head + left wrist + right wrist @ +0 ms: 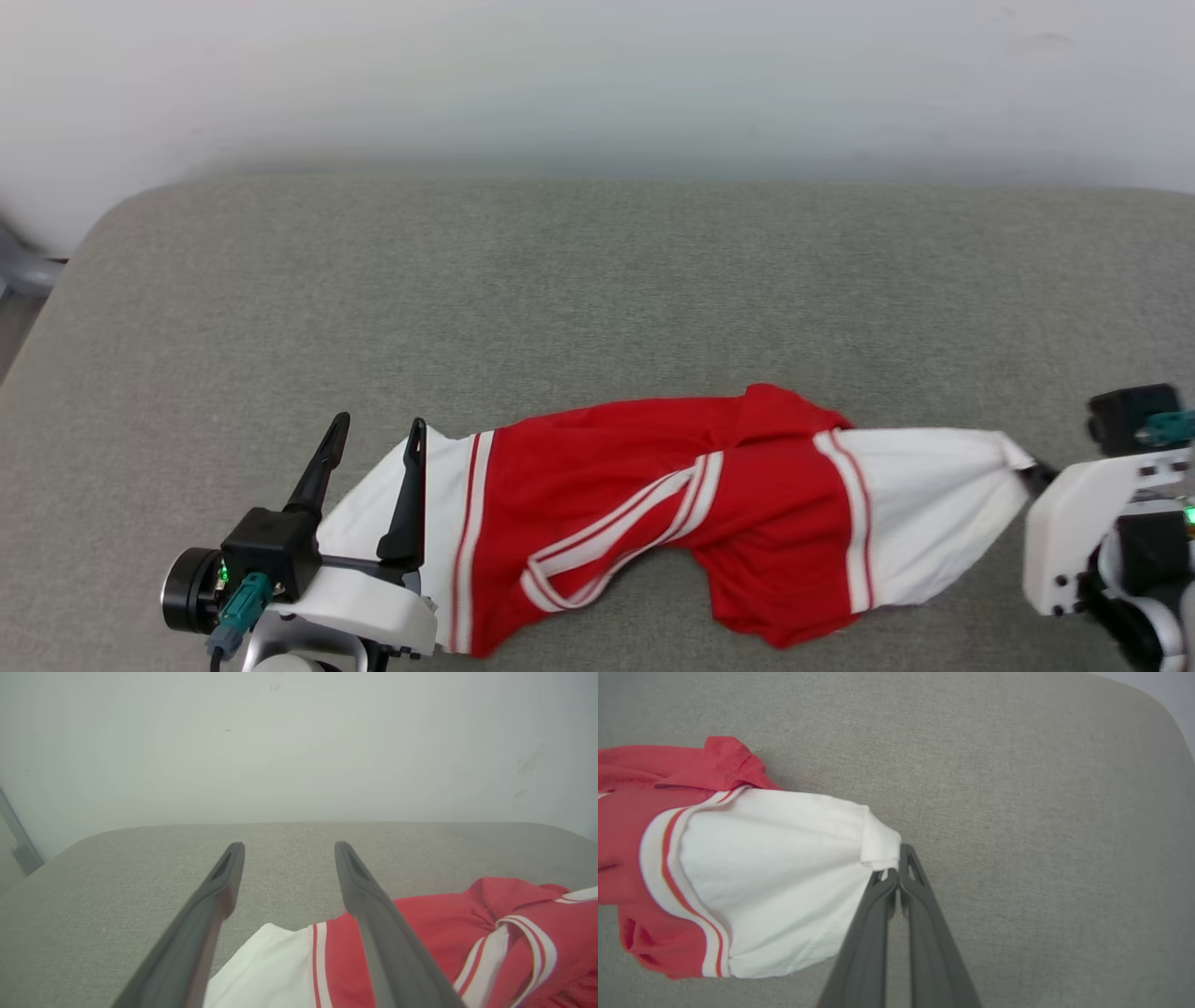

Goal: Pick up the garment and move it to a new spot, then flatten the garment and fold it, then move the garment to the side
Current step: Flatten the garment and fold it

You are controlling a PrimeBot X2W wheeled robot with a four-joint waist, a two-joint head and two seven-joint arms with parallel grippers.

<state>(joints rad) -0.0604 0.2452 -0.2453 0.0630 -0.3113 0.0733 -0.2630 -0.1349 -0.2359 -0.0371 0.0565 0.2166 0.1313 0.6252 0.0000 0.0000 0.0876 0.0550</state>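
The garment [653, 504], a red T-shirt with white sleeves, lies bunched along the near edge of a grey cushion [597, 280], around six o'clock in my head view. My right gripper [899, 858] is pinched shut on the hem of the white sleeve [775, 872] at three o'clock, probably to lift it. My left gripper [378, 425] hovers spread wide over the opposite sleeve [266, 970], holding nothing. Bare cushion runs toward twelve o'clock, up to the wall [597, 75].

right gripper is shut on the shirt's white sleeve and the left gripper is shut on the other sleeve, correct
Not quite. The left gripper is open, by the other white sleeve of the garment, as the left wrist view shows. The right gripper is indeed shut on a white sleeve.
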